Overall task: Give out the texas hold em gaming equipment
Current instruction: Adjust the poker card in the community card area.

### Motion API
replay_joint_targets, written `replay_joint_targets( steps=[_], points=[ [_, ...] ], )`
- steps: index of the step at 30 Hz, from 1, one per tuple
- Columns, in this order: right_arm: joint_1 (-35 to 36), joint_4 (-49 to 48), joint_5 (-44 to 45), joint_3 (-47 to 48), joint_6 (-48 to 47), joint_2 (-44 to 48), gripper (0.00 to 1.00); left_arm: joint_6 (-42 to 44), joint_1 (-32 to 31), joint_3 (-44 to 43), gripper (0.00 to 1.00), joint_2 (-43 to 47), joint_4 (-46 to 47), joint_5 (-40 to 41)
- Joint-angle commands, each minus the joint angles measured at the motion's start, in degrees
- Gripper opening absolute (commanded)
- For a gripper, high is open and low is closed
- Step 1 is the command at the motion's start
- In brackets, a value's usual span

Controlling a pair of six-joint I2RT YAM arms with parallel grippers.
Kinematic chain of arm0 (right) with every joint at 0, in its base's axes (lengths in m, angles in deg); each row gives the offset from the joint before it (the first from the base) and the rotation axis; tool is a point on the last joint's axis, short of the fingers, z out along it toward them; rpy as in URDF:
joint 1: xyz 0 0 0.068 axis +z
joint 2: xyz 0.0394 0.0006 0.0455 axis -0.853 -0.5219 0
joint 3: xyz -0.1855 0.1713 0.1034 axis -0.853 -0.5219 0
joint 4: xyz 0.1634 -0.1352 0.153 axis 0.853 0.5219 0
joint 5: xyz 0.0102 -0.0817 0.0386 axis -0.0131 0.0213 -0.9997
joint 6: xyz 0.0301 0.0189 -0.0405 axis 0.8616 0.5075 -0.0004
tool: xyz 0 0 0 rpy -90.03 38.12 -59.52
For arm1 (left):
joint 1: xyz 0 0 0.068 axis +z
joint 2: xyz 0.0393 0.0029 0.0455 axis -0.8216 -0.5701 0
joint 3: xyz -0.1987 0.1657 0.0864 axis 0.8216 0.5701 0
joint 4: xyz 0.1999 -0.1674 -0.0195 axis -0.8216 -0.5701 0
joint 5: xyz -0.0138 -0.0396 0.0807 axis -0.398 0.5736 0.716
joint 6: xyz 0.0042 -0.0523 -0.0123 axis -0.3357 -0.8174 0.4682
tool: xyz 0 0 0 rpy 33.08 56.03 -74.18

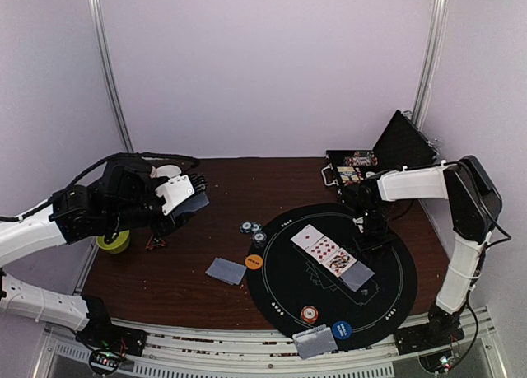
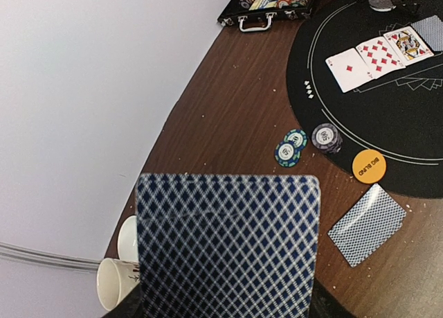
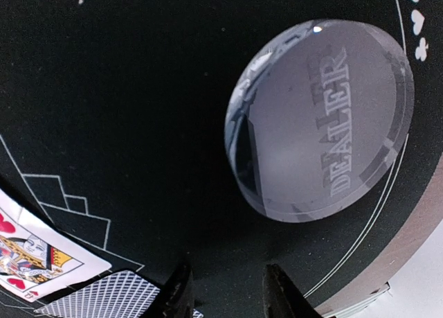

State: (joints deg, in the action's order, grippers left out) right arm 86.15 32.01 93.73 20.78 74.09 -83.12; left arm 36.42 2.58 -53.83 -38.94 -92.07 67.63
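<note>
My left gripper [image 1: 188,198] hangs above the left of the table, shut on a stack of blue-backed cards [image 2: 228,245] that fills the left wrist view and hides its fingers. Three face-up cards [image 1: 323,248] and a face-down card [image 1: 360,275] lie in a row on the black mat [image 1: 387,296]. My right gripper [image 3: 228,294] is open and empty, low over the mat, with a clear dealer disc [image 3: 322,117] lying just ahead of it. Two face-down cards lie left of the mat and two more at its near edge. An orange disc [image 1: 254,262], a blue disc [image 1: 343,329] and striped chips [image 1: 251,227] lie around the mat.
An open black chip case [image 1: 354,168] stands at the back right, behind the right arm. A cream mug [image 2: 114,283] stands upright at the table's left edge, under my left arm, beside a yellow-green round object [image 1: 113,242]. One more chip [image 1: 309,315] sits near the mat's front.
</note>
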Motion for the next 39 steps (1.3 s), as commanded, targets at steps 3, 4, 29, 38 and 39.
replay_joint_targets(
  steps=[3,4,29,38,39],
  points=[
    [1.3,-0.67,-0.58,-0.24,-0.63,-1.15,0.37,0.45,0.03,0.45,0.58,1.01,3.19,0.38],
    [1.56,-0.68,-0.98,-0.27,-0.77,-1.08,0.37,0.45,0.02,0.43,0.58,0.96,3.23,0.38],
    [3.16,7.16,6.58,8.2,0.49,2.03,0.4,0.58,0.02,0.39,0.58,1.31,3.14,0.47],
    [14.53,-16.55,-26.12,25.55,-7.42,11.15,0.53,0.71,0.02,-0.1,0.58,1.14,3.14,0.15],
    [16.5,-23.18,-30.49,25.68,-6.1,11.24,0.56,0.71,0.02,-0.32,0.58,0.94,3.07,0.13]
  ],
)
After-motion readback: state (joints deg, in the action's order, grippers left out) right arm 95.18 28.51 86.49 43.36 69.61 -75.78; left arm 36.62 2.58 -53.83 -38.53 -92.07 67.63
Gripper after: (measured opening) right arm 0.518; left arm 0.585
